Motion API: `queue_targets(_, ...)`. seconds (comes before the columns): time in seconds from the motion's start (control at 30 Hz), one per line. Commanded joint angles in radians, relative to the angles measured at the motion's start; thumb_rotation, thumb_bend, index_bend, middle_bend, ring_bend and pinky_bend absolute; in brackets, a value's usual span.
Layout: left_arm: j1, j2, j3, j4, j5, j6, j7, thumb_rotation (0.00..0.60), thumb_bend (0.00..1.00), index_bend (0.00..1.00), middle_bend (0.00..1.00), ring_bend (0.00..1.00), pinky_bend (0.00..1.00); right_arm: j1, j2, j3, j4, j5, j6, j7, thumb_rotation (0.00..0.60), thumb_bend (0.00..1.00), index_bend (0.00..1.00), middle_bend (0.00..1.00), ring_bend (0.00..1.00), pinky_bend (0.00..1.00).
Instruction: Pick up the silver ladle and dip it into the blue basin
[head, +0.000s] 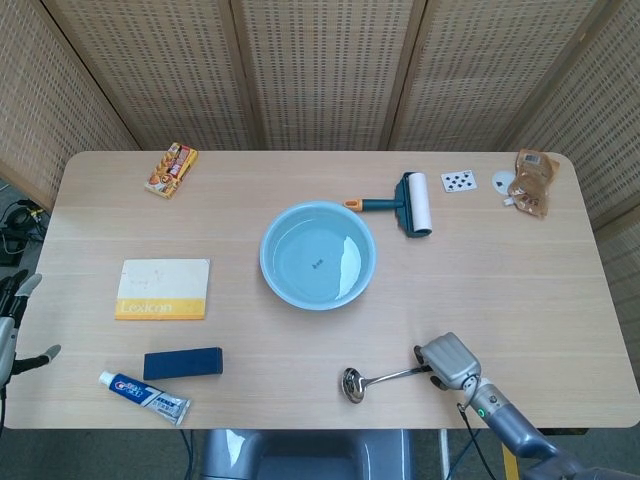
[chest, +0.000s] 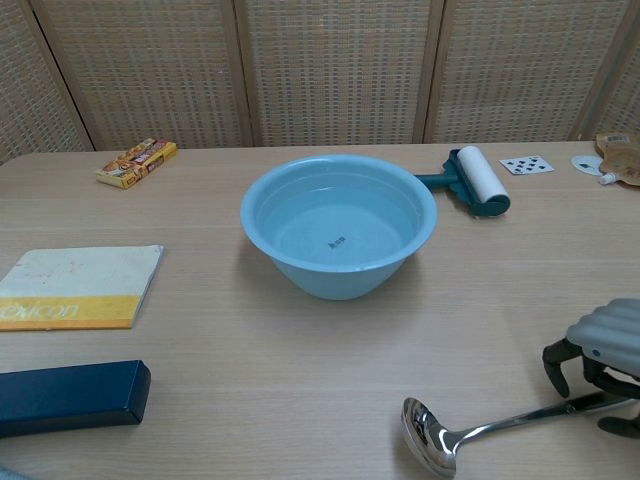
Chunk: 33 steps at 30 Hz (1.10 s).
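The silver ladle (head: 385, 378) lies flat near the table's front edge, bowl to the left; in the chest view the ladle (chest: 495, 427) runs right under my right hand. My right hand (head: 447, 360) sits low over the end of the handle. In the chest view the right hand (chest: 606, 352) has curled fingers straddling the handle, fingers on the far side and thumb on the near side, with gaps around it. The blue basin (head: 268, 262) holds water at mid-table, also in the chest view as the basin (chest: 340, 275). My left hand (head: 12, 322) hangs off the left edge, fingers apart, holding nothing.
A lint roller (head: 410, 204) lies right of the basin. A Lexicon booklet (head: 164, 289), a dark blue box (head: 183, 362) and a toothpaste tube (head: 145, 395) lie at the left. A snack box (head: 171, 169), a playing card (head: 459, 181) and a brown packet (head: 532, 182) lie along the back.
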Motion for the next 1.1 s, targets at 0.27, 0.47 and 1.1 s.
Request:
queue_targets(0.27, 0.0, 0.0, 0.001, 0.0, 0.003, 0.003, -0.002, 0.6, 0.0, 0.0, 0.0, 0.0, 0.0, 0.006, -0.032, -0.004, 0.043, 0.008, 0.004, -0.017, 0.6, 0.49, 0.49, 0.95, 0.96, 1.0)
queue_targets(0.47, 0.0, -0.001, 0.002, 0.003, 0.004, 0.003, -0.002, 0.6, 0.0, 0.0, 0.0, 0.0, 0.0, 0.01, -0.038, -0.01, 0.052, 0.011, 0.002, -0.017, 0.6, 0.5, 0.49, 0.95, 0.96, 1.0)
queue_targets(1.1, 0.0, 0.0, 0.004, 0.001, 0.006, 0.005, -0.003, 0.6, 0.0, 0.0, 0.0, 0.0, 0.0, 0.022, 0.005, 0.007, -0.008, 0.08, -0.011, -0.006, 0.6, 0.81, 0.68, 0.96, 0.97, 1.0)
